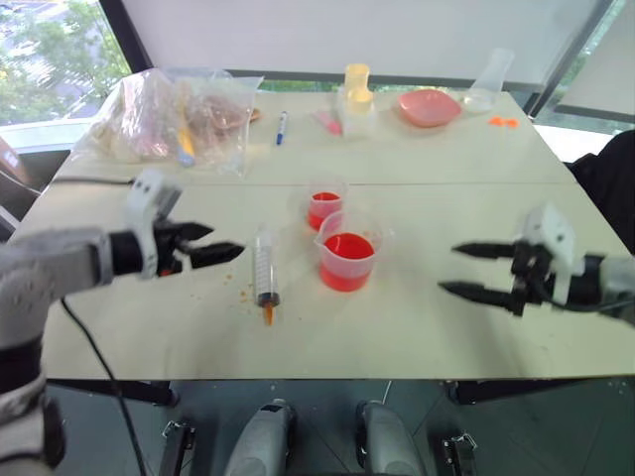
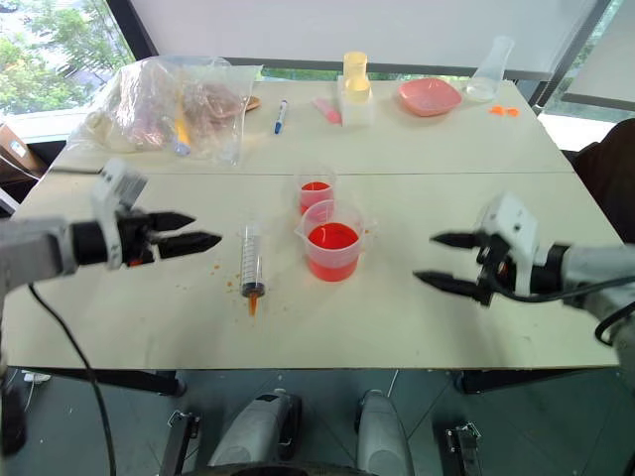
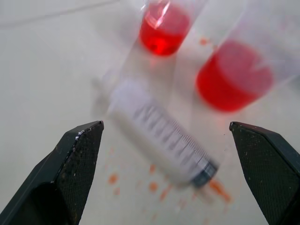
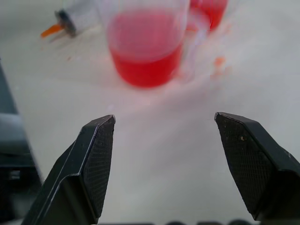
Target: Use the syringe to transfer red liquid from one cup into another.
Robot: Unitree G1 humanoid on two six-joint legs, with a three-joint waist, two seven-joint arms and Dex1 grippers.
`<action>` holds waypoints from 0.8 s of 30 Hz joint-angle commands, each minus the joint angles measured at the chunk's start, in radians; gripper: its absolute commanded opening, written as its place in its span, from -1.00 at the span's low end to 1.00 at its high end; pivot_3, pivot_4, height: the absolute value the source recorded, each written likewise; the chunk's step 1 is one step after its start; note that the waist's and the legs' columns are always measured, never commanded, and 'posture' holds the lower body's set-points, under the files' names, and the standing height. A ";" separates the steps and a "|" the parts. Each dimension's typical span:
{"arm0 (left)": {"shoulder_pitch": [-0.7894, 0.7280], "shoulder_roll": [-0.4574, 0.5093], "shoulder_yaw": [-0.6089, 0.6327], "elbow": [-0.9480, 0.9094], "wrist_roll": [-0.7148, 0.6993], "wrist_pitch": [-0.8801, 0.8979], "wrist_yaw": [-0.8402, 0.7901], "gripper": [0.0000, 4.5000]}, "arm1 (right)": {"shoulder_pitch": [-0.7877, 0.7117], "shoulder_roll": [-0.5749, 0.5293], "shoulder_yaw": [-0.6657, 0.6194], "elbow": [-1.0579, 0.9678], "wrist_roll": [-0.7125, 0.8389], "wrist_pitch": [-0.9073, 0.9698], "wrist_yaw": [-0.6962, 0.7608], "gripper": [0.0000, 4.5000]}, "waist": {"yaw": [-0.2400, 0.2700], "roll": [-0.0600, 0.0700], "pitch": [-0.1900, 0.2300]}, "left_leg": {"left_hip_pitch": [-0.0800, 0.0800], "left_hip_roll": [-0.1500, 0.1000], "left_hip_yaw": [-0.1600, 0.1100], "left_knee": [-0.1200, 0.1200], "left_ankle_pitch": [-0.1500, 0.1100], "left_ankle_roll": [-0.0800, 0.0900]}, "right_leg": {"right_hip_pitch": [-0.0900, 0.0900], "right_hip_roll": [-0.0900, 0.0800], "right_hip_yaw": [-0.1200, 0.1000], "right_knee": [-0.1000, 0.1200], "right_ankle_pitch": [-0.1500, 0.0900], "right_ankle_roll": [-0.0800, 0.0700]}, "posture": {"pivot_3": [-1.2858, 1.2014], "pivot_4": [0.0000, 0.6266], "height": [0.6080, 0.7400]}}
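The clear syringe (image 1: pixel 266 273) lies flat on the white table, orange tip toward the front edge. Right of it stands the wider spouted cup (image 1: pixel 347 251), holding red liquid (image 1: pixel 348 247). Just behind that cup is the narrower cup (image 1: pixel 324 204), also red inside. My left gripper (image 1: pixel 210 245) hovers open to the left of the syringe, fingers pointing at it, nothing between them. On the right side of the table my right gripper (image 1: pixel 463 269) hangs open and empty, pointing left toward the spouted cup (image 4: pixel 143 44). The left wrist view looks over the syringe (image 3: pixel 161 133).
Orange drops spot the table around the syringe. At the back sit a plastic bag (image 1: pixel 174 117), a blue pen (image 1: pixel 281 127), a yellow-capped container (image 1: pixel 357 97), a pink bowl (image 1: pixel 429 106) and a clear flask (image 1: pixel 490 79). A black cable (image 1: pixel 94 352) hangs off the left front edge.
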 commanded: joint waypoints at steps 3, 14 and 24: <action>-0.246 0.000 -0.237 0.313 -0.119 0.122 0.220 0.99 | -0.212 -0.005 0.072 -0.002 0.002 -0.095 0.062 0.58 | -0.024 0.000 0.000 | 0.002 0.001 0.000 -0.006 0.001 -0.001 | -0.001 0.001 0.000 0.000 0.000 0.000 | 0.03 -0.52 1.00; -0.410 -0.036 -0.522 0.587 -0.255 0.122 0.436 0.99 | -0.338 0.097 0.205 -0.054 0.001 -0.164 0.088 0.58 | -0.017 0.000 0.001 | -0.003 -0.001 -0.001 -0.007 0.001 -0.003 | -0.007 -0.001 0.002 0.001 0.000 0.000 | 0.03 -0.52 1.00; -0.405 -0.250 -0.383 0.831 -0.264 0.122 0.700 0.99 | -0.274 0.119 0.240 -0.128 0.004 -0.144 0.079 0.58 | -0.016 0.000 0.000 | -0.002 -0.001 -0.002 -0.006 0.002 -0.003 | -0.006 -0.001 0.002 0.001 0.000 0.000 | 0.03 -0.52 1.00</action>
